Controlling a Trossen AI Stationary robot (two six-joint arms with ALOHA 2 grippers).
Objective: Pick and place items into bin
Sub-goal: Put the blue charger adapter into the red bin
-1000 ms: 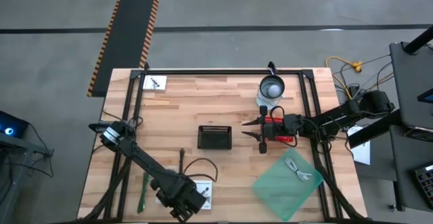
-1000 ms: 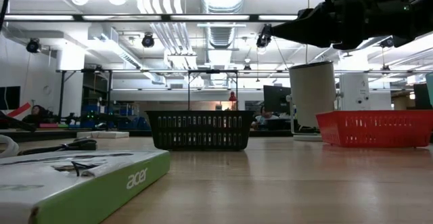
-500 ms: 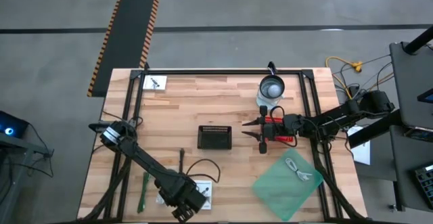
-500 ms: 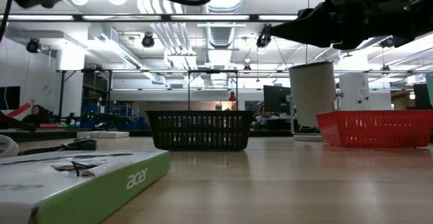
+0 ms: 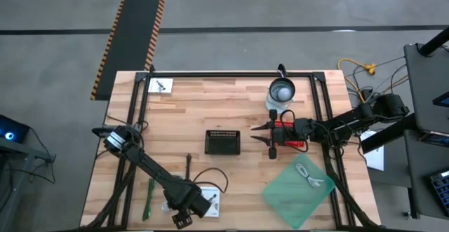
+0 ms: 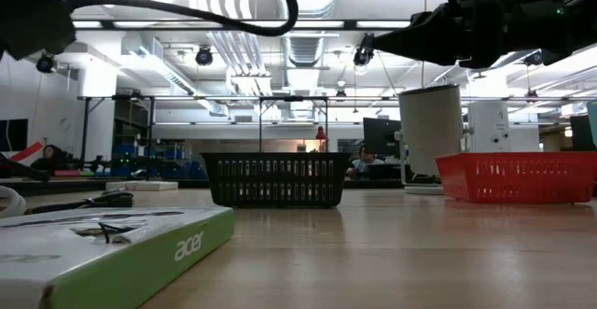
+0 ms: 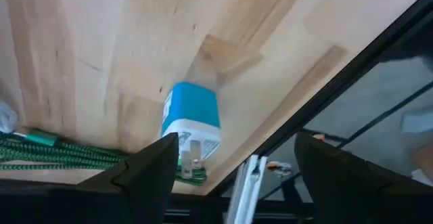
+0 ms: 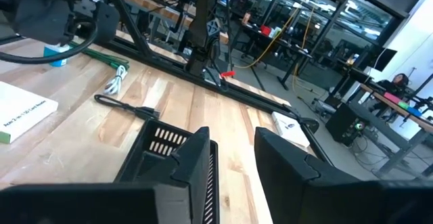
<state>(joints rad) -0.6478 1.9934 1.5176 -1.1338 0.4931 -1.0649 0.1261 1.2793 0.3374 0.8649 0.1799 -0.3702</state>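
A blue-and-white plug block (image 7: 191, 119) lies on the wood near the table's near-left edge, beside a bundled green braided cable (image 5: 149, 197). My left gripper (image 7: 235, 143) hovers over the block, open wide, one finger close at its side; I cannot tell whether it touches. A white box (image 5: 212, 202) lies just right of that gripper, with a black cable's plug end beyond it. The black bin (image 5: 223, 141) stands mid-table. My right gripper (image 5: 261, 134) waits level, right of the bin, open by a narrow gap and with nothing between its fingers.
A red basket (image 5: 293, 135) sits under the right arm, a metal cup (image 5: 282, 90) behind it. A green sheet with a coiled white cable (image 5: 309, 176) lies at the near right. Another white box (image 5: 160, 85) rests at the far left corner. The table's black frame rail (image 7: 284, 129) runs close by the block.
My left gripper has come down toward the table at the near-left and shifted a little toward the far side, rolling as it sank. In the low view, its arm fills more of the top left. The right arm has kept still.
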